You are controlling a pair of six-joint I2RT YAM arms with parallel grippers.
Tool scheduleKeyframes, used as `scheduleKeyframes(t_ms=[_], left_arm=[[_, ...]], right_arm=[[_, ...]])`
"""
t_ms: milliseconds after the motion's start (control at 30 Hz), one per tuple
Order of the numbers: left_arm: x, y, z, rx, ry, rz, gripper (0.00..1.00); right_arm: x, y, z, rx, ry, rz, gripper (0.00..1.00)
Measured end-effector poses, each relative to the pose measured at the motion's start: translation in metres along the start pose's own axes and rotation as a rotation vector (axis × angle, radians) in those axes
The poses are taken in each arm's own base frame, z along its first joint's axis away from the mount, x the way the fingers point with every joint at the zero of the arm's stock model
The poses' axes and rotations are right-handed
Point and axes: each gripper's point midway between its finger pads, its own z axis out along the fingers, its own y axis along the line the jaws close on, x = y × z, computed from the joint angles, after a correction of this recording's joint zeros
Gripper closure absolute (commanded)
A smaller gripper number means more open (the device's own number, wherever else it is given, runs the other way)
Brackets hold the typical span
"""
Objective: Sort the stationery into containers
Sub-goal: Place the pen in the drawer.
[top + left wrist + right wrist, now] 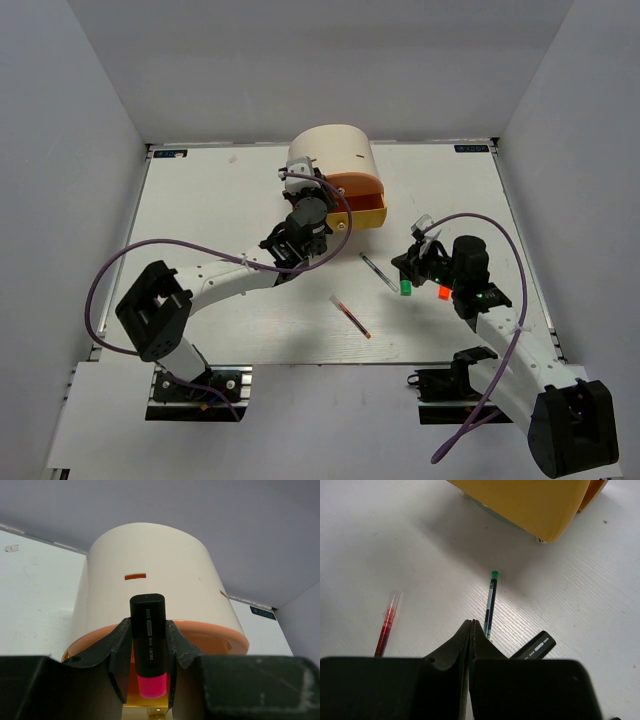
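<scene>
White tubular links with blocky black joint housings on the left arm (230,278) and right arm (510,350). Purple cable (150,250) trailing along each (long, slack loops). Matte black, wedge-shaped fingers on the left gripper (147,625) and right gripper (471,625), with broad black bodies behind them. Black bases (195,385) bolted onto silver rail.

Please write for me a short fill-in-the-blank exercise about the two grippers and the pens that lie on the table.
1. The left gripper is closed on a black highlighter whose end is ____.
2. The jaws of the right gripper are ____, with nothing between them.
3. On the table lie a red pen and a dark pen with a ____ cap.
Missing words: pink; shut; green.
</scene>
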Motion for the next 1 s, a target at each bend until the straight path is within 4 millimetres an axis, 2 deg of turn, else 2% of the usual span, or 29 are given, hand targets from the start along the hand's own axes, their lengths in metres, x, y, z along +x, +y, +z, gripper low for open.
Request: scheduleKeyframes(t_ms=[333, 667, 800, 900, 933, 967, 1000], left_arm=[[-0.008, 0.004, 0.002, -0.037, -0.039, -0.022, 1.0], [0.022, 0.013, 0.005, -0.081, -0.004, 0.047, 1.0], [0.027, 0.015, 0.005, -0.087, 0.003, 0.058, 0.99], [0.027, 0.015, 0.005, -0.09, 0.002, 0.059, 0.84], [0.027, 0.015, 0.005, -0.09, 0.003, 0.059, 0.68], [0.027, 0.015, 0.005, -0.09, 0.004, 0.06, 0.6], [0.027, 0.015, 0.005, -0.091, 0.005, 0.061, 0.55]], right_arm=[[0.0, -0.001, 0.0, 0.003, 0.001, -0.017, 1.0], [0.005, -0.002, -0.001, 0.012, 0.009, -0.015, 1.0], [0.004, -0.002, -0.002, 0.014, 0.008, -0.016, 1.0], [0.005, -0.002, -0.002, 0.018, 0.012, -0.014, 1.0], [0.005, -0.002, -0.002, 0.02, 0.013, -0.013, 1.0], [0.006, -0.002, -0.003, 0.02, 0.015, -0.012, 0.99], [0.006, -0.002, -0.003, 0.021, 0.018, -0.011, 0.88]])
